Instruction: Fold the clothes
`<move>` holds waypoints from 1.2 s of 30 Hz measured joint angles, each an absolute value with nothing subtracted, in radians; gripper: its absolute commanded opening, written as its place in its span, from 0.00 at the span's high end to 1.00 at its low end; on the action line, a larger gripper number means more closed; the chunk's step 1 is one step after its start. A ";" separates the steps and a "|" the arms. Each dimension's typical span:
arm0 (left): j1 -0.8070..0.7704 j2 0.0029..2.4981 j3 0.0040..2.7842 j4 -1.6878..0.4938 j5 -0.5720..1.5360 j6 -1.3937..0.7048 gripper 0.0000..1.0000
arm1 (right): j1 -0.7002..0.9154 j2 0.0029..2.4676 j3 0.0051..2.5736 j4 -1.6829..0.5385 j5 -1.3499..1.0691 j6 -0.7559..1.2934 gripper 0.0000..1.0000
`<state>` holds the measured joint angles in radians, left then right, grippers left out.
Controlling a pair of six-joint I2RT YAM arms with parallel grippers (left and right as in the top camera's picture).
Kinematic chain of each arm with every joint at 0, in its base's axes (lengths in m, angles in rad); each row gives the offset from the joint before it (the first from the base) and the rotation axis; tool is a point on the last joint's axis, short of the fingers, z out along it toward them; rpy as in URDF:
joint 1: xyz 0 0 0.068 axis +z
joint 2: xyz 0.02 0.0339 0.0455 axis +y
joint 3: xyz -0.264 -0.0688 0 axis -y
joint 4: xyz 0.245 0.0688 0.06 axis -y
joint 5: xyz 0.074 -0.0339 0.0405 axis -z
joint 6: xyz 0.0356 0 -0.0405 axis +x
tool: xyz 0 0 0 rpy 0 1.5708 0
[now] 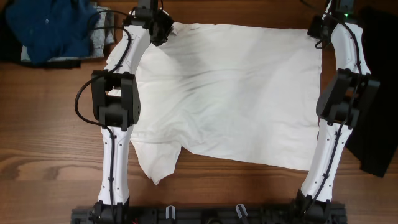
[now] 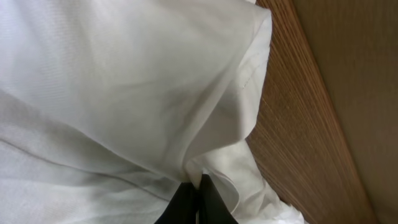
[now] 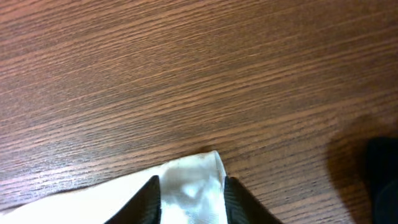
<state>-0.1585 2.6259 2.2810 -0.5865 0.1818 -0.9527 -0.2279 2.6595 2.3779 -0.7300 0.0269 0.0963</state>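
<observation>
We clench the left claw [image 2: 198,190] on the soft, light T-shirt [image 1: 230,87]; its corner, the right place to grip, lies inside the right claw [image 3: 189,196], perhaps not yet pinched.

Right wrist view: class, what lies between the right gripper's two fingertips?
The right gripper flanks a corner of the white T-shirt, lying on the wooden table; the right wrist view shows it.

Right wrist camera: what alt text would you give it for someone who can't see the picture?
A corner of a white T-shirt lies between the two black fingers of the right gripper at the bottom of the frame. Behind it stretches a brown wood-grain table, with a blurred dark shape at the right edge.
</observation>
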 measured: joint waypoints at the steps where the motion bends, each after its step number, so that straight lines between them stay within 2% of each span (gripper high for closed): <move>1: -0.159 2.626 2.281 -0.587 0.182 -0.953 0.96 | -0.228 2.659 2.378 -0.722 0.027 0.098 0.48; 13: -0.159 2.626 2.281 -0.587 0.181 -0.953 0.96 | -0.228 2.665 2.378 -0.691 0.027 0.101 0.50; 20: -0.159 2.626 2.281 -0.587 0.181 -0.953 0.96 | -0.228 2.683 2.378 -0.682 0.023 0.105 0.73; 24: -0.159 2.626 2.281 -0.587 0.181 -0.953 0.96 | -0.228 2.684 2.378 -0.683 0.023 0.109 0.93; 26: -0.159 2.626 2.281 -0.587 0.181 -0.953 0.96 | -0.228 2.684 2.378 -0.683 0.022 0.108 0.96; 36: -0.159 2.626 2.281 -0.588 0.181 -0.920 0.96 | -0.228 2.684 2.378 -0.688 0.025 0.142 0.96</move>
<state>-0.1585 2.6259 2.2810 -0.5877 0.1810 -0.9195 -0.2279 2.6839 2.3779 -0.6880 0.0250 0.1421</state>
